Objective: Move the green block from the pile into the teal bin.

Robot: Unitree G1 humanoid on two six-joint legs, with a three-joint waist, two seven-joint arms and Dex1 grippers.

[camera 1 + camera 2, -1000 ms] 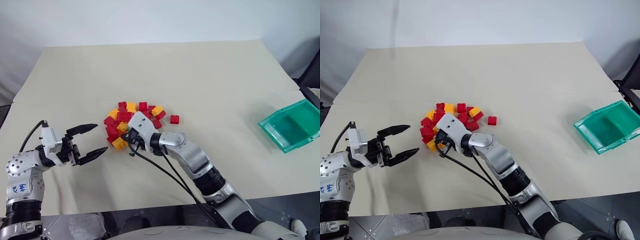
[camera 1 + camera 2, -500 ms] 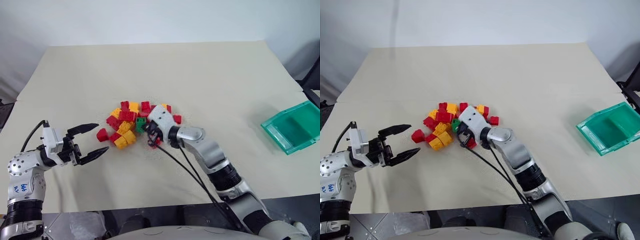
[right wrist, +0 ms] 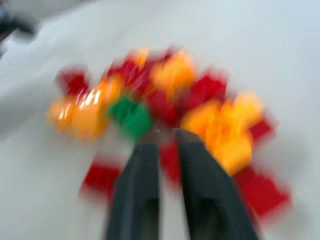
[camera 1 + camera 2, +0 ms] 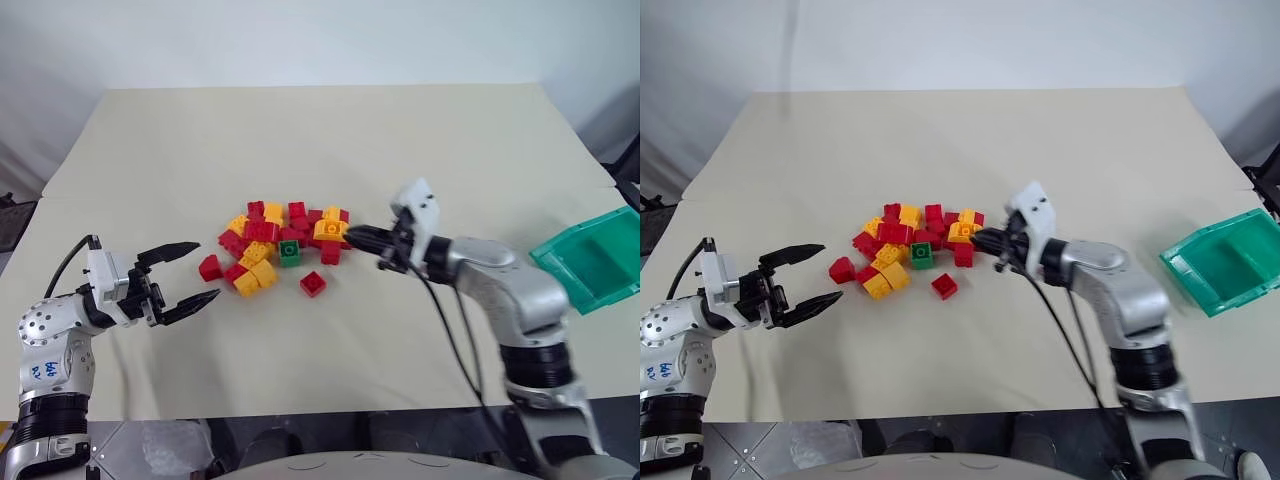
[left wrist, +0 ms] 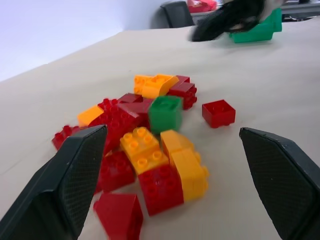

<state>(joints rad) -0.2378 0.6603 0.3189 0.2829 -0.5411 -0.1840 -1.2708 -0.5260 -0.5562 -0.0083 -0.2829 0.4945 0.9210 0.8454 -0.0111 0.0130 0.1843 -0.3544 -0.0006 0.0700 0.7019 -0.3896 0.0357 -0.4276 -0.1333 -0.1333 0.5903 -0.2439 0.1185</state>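
Green block (image 4: 922, 255), rigid, light, smooth-sided plastic, is shown within the pile (image 4: 908, 250), near the right hand (image 4: 985, 241), whose slightly parted fingers hold nothing; opposite flat sides are judged best gripped.

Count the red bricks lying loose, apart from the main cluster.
2: one red brick on the near side of the pile, another at its left edge. Others may be hidden.

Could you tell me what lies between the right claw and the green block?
In the left eye view, red and yellow-orange bricks of the pile sit between the right claw and the green block.
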